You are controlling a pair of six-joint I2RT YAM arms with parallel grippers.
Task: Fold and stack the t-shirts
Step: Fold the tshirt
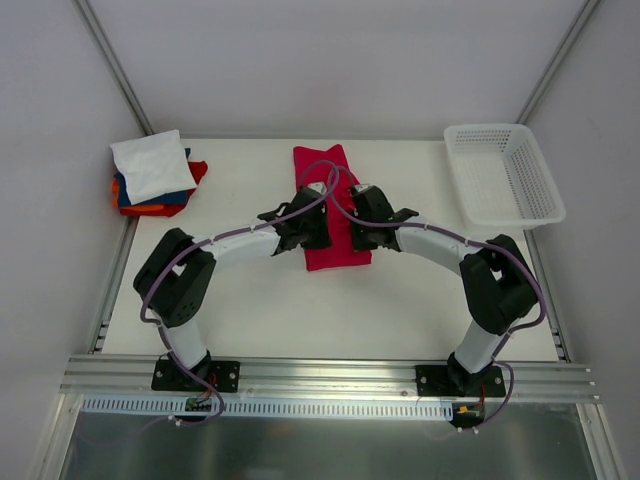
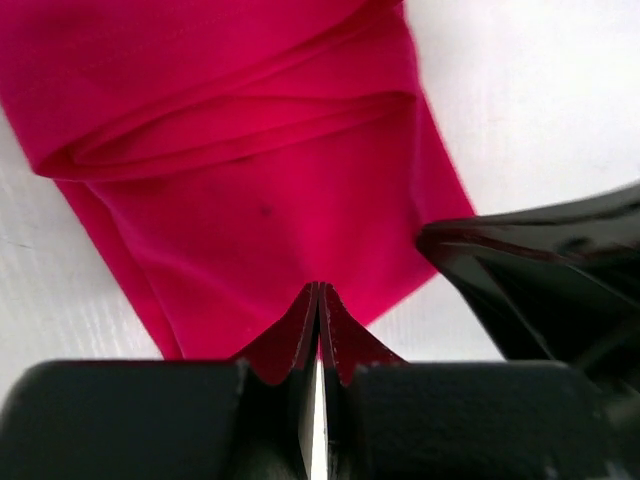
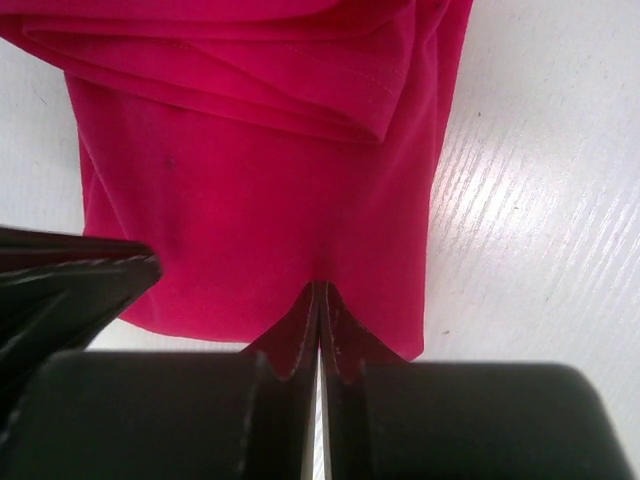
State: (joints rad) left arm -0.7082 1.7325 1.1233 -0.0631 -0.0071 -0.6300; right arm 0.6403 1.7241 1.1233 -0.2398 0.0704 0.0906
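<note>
Crimson tee [image 1: 322, 165] in long strip, folds layered; L gripper [image 2: 318, 295] & R gripper [image 3: 320, 292] shut above it, empty

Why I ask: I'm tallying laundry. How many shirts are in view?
5. A crimson shirt lies in the middle; four are piled at the far left corner: white on top, blue, orange and red beneath. Others may hide under them.

A white plastic mesh basket [image 1: 505, 175] sits at the far right corner of the white desk [image 1: 300, 310], turned slightly askew. An aluminium rail [image 1: 330, 375] runs along the desk's near edge. Pale grey panels [image 1: 330, 60] enclose it.
</note>
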